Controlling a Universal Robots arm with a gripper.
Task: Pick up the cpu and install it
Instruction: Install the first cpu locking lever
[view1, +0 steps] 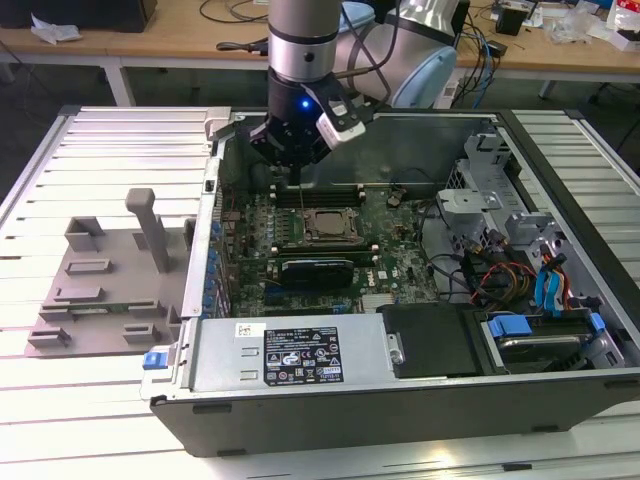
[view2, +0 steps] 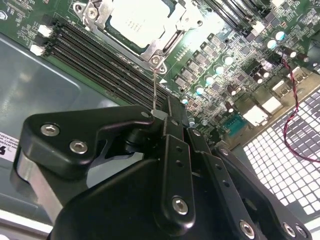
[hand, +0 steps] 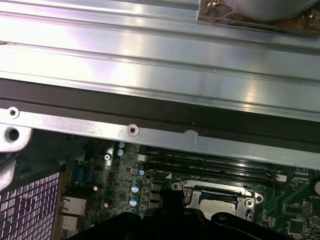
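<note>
The gripper (view1: 300, 172) hovers above the motherboard (view1: 395, 240), apparently clenched on a thin wire lever (view2: 155, 90); the cpu (view2: 140, 20) sits in its socket (view2: 157, 52).

Open grey metal computer case (view1: 300, 395) lying on a ribbed aluminium table (view1: 110, 140), green motherboard (view1: 400, 250) inside with a long black expansion card (view1: 317, 271) across it. Grey plastic fixture plate (view1: 100, 290) just beside the case at the exterior view's left. Blue-tabbed drive bay (view1: 535, 335) and red and blue cables (view1: 520, 275) in the case at the exterior view's right.
</note>
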